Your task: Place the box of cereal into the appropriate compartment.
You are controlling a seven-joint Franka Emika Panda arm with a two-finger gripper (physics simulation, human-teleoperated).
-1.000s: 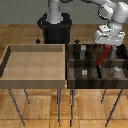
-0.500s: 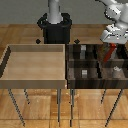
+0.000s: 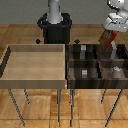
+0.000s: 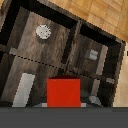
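Note:
The box of cereal [image 3: 108,41] is a flat red box hanging tilted above the far compartment of the dark divided bin [image 3: 96,62] at the exterior view's right. My gripper [image 3: 111,35] is shut on its upper part. The wrist view shows the red box [image 4: 64,92] from above, with the bin's compartments beneath it. The box hides my fingertips there.
A light wooden tray [image 3: 35,77] stands at the exterior view's left, beside the bin. Small grey-white items lie in the compartments: a round one [image 4: 43,31], a small block [image 4: 93,54] and a flat strip [image 4: 24,89]. Both containers stand on thin metal legs.
The gripper has carried the red box mainly straight up, from inside the bin's far right compartment to above it.

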